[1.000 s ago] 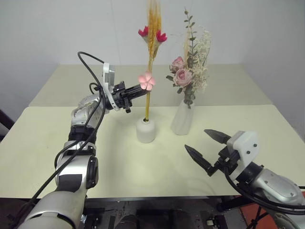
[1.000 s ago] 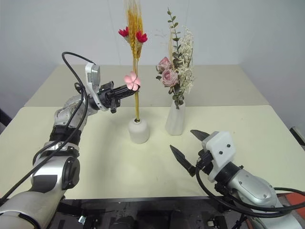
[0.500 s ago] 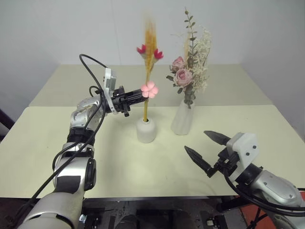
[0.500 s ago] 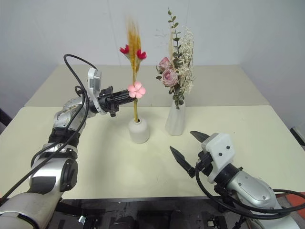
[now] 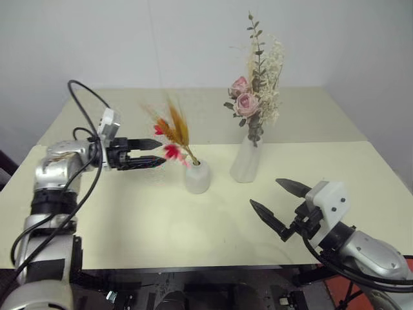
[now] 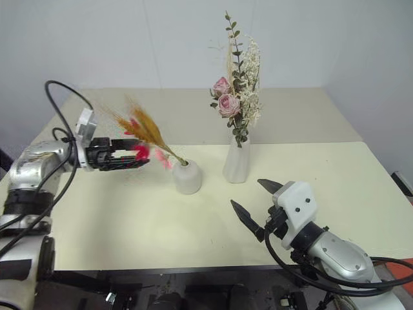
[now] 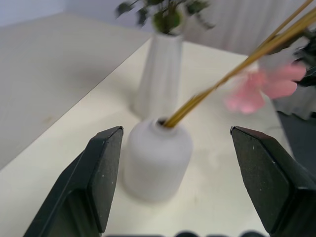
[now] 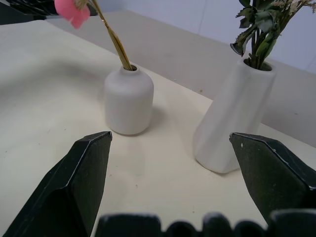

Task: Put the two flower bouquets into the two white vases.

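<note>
The short rounded white vase [image 5: 197, 177] holds the thin yellow-stalked bouquet [image 5: 174, 132], which leans far over to the left and looks blurred. Its red buds and pink blossom [image 7: 261, 89] hang right by the tips of my left gripper [image 5: 155, 152]. That gripper is open, level with the short vase and left of it, with nothing between its fingers. To the right stands the tall white vase [image 5: 246, 161] with the bushy pink-rose bouquet [image 5: 255, 97] upright in it. My right gripper [image 5: 266, 192] is open and empty, in front of the tall vase and nearer the table's front edge.
The vases stand mid-table on a cream tabletop [image 5: 161, 226], just in front of a seam with a second table [image 5: 310, 116] that runs back to the white wall. A black cable [image 5: 80, 90] loops above my left arm.
My left gripper opened, let go of the thin bouquet's stalk and drew back to the left. The thin bouquet tipped from upright to leaning far left. The right arm kept still.
</note>
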{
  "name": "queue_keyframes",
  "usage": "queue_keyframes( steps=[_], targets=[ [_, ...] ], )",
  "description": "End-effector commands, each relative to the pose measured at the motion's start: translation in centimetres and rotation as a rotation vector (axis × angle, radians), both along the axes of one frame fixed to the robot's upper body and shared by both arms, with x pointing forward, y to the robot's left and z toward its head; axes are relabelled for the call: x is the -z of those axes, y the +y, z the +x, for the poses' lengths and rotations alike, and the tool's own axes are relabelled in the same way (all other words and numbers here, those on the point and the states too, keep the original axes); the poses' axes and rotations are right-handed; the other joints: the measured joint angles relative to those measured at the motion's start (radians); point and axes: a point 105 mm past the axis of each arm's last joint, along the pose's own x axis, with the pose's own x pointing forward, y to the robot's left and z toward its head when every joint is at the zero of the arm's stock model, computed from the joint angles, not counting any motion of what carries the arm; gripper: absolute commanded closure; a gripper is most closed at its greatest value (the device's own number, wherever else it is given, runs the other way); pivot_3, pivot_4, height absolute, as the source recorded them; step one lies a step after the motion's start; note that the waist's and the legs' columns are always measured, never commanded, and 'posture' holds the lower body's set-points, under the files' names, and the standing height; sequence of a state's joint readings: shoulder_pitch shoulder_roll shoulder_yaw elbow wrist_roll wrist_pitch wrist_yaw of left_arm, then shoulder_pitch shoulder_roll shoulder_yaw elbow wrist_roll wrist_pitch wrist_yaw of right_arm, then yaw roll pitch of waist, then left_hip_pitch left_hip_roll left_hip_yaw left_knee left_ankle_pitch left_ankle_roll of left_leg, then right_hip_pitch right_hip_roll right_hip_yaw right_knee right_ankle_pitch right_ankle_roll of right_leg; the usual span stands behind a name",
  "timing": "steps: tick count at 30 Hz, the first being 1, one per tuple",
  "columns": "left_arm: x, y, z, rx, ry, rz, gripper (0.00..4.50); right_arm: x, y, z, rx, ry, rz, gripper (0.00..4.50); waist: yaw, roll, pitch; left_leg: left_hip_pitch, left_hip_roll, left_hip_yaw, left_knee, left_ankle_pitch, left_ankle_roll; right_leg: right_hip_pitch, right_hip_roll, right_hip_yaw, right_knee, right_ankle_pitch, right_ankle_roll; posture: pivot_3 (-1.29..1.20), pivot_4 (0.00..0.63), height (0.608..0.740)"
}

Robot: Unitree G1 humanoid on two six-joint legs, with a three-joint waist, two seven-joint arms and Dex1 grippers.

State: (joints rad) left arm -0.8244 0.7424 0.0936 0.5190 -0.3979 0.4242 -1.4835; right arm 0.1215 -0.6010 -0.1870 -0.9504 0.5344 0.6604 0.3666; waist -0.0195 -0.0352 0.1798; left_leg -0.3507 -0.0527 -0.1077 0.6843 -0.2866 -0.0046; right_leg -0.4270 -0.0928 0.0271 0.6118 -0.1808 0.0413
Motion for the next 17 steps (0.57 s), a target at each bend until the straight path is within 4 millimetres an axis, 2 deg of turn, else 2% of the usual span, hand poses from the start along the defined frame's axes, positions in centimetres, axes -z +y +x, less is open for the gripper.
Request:
queue_keyframes(
  steps=[1,6,10,17],
  targets=[
    [-1.7,1.2,-0.3,-0.071,-0.075,0.034,0.72,-1.3,-0.3,0.1,-0.008,-0.059,-0.007,0.0,0.005,0.0,0.0,0.0,0.0,0.0,0.0,0.0,0.0,0.0,0.0,0.0,0.0,0.0,0.0,0.0,0.15,0.74],
    [-3.0,2.8,-1.3,-0.12,-0.141,0.039,0.72,-1.6,-1.2,0.3,-0.009,-0.052,-0.031,0.0,0.005,0.0,0.0,0.0,0.0,0.0,0.0,0.0,0.0,0.0,0.0,0.0,0.0,0.0,0.0,0.0,0.15,0.74],
    [-4.4,3.2,-2.4,-0.143,-0.17,0.005,0.72,-1.8,-3.0,-0.3,0.009,-0.036,-0.065,0.0,0.006,0.0,0.0,-0.001,0.0,0.0,0.0,0.0,0.0,0.0,0.0,0.0,0.0,0.0,0.0,0.0,0.15,0.74],
    [-3.5,3.6,-4.2,-0.166,-0.171,0.015,0.72,-2.2,-6.2,-1.7,-0.001,0.033,-0.143,0.0,0.006,0.0,0.0,0.001,0.001,0.0,0.0,0.0,0.0,0.002,0.0,0.0,-0.001,0.0,0.0,0.0,0.15,0.74]
  ],
)
